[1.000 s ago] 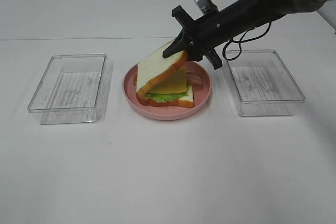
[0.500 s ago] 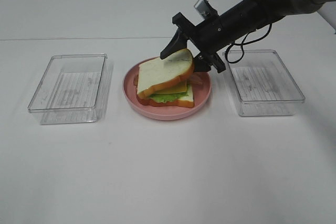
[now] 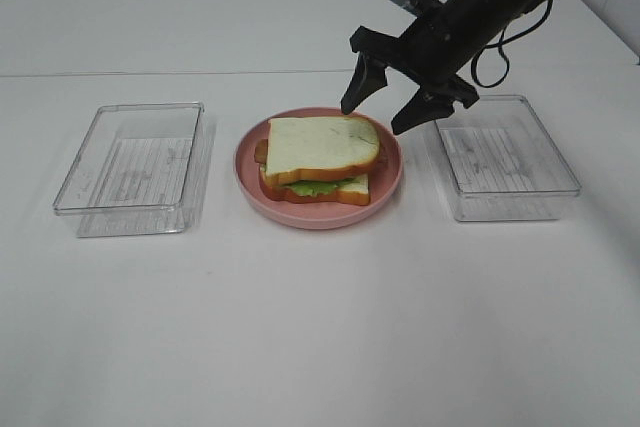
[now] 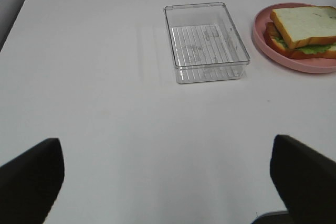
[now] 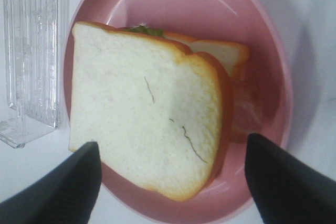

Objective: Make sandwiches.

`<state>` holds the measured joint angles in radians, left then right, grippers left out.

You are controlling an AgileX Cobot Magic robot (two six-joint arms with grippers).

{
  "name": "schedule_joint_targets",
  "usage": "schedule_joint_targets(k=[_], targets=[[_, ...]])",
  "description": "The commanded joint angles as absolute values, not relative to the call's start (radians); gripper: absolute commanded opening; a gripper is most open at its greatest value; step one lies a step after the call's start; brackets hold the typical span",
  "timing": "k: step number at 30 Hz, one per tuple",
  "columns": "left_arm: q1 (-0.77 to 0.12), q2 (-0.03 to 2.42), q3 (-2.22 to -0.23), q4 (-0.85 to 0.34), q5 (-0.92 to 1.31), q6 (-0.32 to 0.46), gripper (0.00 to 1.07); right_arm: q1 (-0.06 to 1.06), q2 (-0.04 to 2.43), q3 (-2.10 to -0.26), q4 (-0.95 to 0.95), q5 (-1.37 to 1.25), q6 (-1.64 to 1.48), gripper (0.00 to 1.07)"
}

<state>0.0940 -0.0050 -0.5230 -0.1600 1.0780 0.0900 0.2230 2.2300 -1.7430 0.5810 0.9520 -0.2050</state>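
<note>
The sandwich [image 3: 318, 159] sits assembled on the pink plate [image 3: 388, 183], between two clear trays, one to the left [image 3: 133, 168] and one to the right [image 3: 505, 157]; its top slice of bread [image 5: 142, 124] lies flat over green lettuce [image 3: 315, 186], with a bit of bacon [image 5: 245, 111] poking out at one side. The right claw [image 3: 385, 117] hangs just above the far edge of the plate with its jaws spread wide and nothing between them, clear of the bread. The left claw [image 4: 168, 177] is well away over bare table [image 3: 320, 327], also spread wide and empty. By the look of it, stacking is done and the step in hand is letting go cleanly. To do that well, the right arm should lift straight up before swinging away, so neither finger catches the crust and drags the top slice askew; it sits slightly off from the lower slice, so a light nudge could slide it
</note>
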Motion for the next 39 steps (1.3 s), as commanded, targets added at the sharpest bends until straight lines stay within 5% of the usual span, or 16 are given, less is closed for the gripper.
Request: schedule_joint_targets(k=[1,7,13,25,39], targets=[[0.087,-0.023,-0.521,-0.164,1.074,0.081,1.0,0.22,2.164,-1.747,0.487,0.977,-0.156,0.76],[0.087,-0.023,-0.521,-0.164,1.074,0.081,1.0,0.22,2.07,-1.747,0.2,0.998,0.0,0.97],[0.087,-0.023,-0.521,-0.164,1.074,0.081,1.0,0.199,2.007,-1.747,-0.097,1.114,0.107,0.98],[0.087,-0.023,-0.521,-0.164,1.074,0.081,1.0,0.065,1.953,-1.722,-0.145,1.273,0.14,0.97],[0.087,-0.023,-0.521,-0.163,1.074,0.081,1.0,0.069,1.237,-0.993,-0.056,1.034,0.161,0.93]])
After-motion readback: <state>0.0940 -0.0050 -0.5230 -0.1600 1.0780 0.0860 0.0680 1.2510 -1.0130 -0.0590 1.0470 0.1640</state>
